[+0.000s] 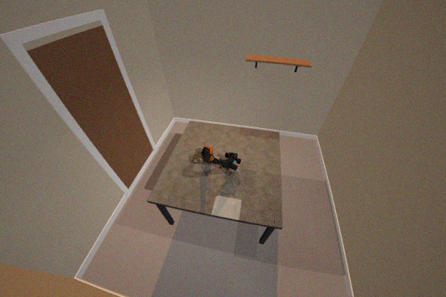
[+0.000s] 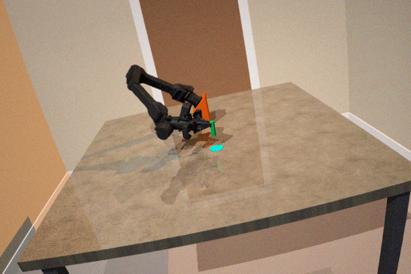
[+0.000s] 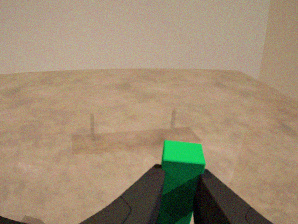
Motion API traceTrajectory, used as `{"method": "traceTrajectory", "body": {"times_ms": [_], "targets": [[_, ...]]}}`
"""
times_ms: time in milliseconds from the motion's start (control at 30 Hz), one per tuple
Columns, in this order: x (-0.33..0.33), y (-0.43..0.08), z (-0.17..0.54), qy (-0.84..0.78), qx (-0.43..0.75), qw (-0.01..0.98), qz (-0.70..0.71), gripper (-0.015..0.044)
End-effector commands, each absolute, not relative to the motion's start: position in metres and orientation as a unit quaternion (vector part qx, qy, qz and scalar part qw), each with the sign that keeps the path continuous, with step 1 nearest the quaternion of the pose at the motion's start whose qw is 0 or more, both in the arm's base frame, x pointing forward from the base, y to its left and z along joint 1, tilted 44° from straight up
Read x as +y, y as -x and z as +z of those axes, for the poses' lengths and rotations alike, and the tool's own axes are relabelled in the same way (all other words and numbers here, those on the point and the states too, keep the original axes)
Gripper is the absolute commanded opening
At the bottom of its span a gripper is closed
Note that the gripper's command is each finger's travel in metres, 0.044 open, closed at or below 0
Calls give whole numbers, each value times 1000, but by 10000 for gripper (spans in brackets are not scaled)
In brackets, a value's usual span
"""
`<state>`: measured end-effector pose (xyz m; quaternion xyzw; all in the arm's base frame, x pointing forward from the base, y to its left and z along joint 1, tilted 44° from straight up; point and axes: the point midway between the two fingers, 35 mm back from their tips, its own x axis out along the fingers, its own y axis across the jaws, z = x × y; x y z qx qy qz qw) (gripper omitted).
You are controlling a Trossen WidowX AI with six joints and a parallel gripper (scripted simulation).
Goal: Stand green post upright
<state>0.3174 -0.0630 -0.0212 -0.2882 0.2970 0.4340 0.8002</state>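
Note:
The green post (image 2: 213,129) (image 3: 183,152) is held off the table, nearly upright with a slight lean in the exterior view. My gripper (image 2: 210,124) (image 3: 178,175) is shut on its upper part, with one dark finger on each side. The fingers point about level. The cyan circle (image 2: 216,148) lies flat on the table, below the post's lower end in that view, with a gap between them. The circle is not seen in the wrist view. In the top view the gripper hides most of the post and circle.
An orange wedge-shaped piece (image 1: 208,149) (image 2: 203,108) stands by the arm's base, behind the gripper in the exterior view. The mottled brown table (image 1: 255,189) (image 2: 305,161) carries shadows and faint reflections. A shelf (image 1: 278,60) is on the wall.

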Motion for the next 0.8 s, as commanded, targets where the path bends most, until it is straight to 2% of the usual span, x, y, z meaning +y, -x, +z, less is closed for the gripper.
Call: {"method": "traceTrajectory", "body": {"times_ms": [0,767], "targets": [[-74,-318,-30,293,291,801,433,23],[-102,-309,-63,286,298,801,433,23]]}}
